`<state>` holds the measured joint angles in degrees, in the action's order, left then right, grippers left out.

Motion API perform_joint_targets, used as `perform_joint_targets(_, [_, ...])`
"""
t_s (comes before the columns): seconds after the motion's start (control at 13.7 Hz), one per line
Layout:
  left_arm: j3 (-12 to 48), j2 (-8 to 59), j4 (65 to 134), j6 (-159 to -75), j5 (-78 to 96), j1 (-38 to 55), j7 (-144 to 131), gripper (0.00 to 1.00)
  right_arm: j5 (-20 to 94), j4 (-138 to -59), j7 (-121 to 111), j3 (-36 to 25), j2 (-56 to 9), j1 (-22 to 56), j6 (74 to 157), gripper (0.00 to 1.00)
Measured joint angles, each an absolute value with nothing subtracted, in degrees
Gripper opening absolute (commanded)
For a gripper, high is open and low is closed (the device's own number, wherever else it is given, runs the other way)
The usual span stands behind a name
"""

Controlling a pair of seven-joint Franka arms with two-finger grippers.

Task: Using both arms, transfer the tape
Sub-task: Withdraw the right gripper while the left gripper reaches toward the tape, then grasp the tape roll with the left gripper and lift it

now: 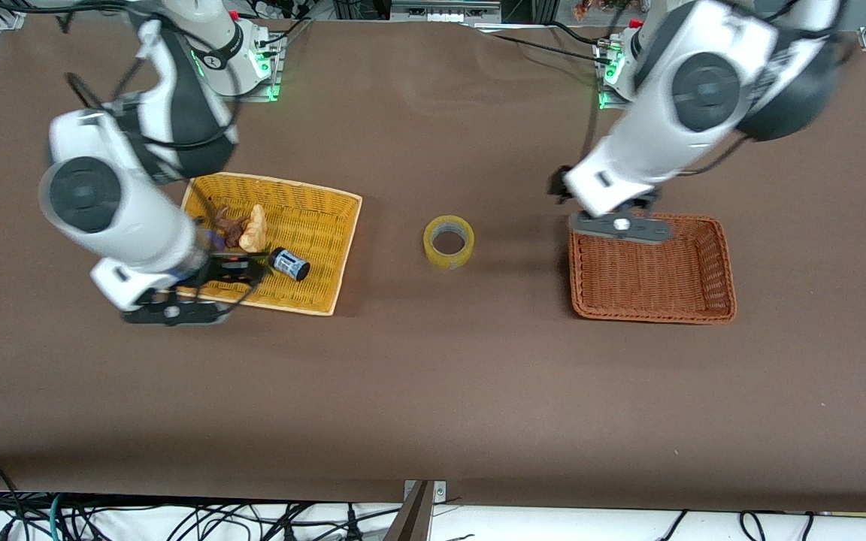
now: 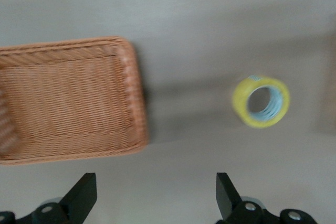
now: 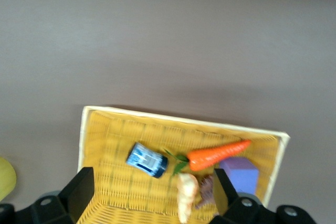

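Tape [image 1: 449,242] lying flat on the brown table [image 1: 433,391], about midway between the two baskets, touching neither, roughly at the middle of the table and somewhat toward the edge where the arm bases stand. Left gripper [image 2: 152,195] hanging above the orange basket [image 1: 651,270], over its edge nearest the bases, fingers spread wide and holding nothing. Right gripper [image 3: 149,192] hanging above the yellow basket [image 1: 305,225], over the corner nearest the front camera at the right arm's end, fingers likewise apart and empty. Inside the yellow basket: small bottle [image 1: 289,264], carrot [image 3: 218,154], purple block [image 3: 239,174], pale ginger-like piece [image 1: 254,228]. Risks, judged from here: closing on the tape wall off-centre, so the roll tips or rolls away; pressing down on the smooth ring and pushing it along the table; clipping the orange basket rim while reaching; both grippers meeting over the tape and colliding during a handover; taking the bottle instead.
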<state>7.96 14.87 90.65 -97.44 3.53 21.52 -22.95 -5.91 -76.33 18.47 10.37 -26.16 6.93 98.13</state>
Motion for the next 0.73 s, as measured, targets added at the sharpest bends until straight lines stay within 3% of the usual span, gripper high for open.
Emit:
perform_joint_targets(0.36, [8.14, 26.09, 91.17, -107.16, 3.65, 32.45, -29.51, 1.0, -2.95, -77.1, 7.89, 9.97, -21.1, -4.66, 94.23, 1.0])
perform_joint_targets(0.73, [7.83, 32.78, 96.18, -121.54, 3.65, 33.64, -24.9, 1.0, -2.97, -89.24, 8.68, 6.62, -9.83, -6.19, 97.95, 1.0])
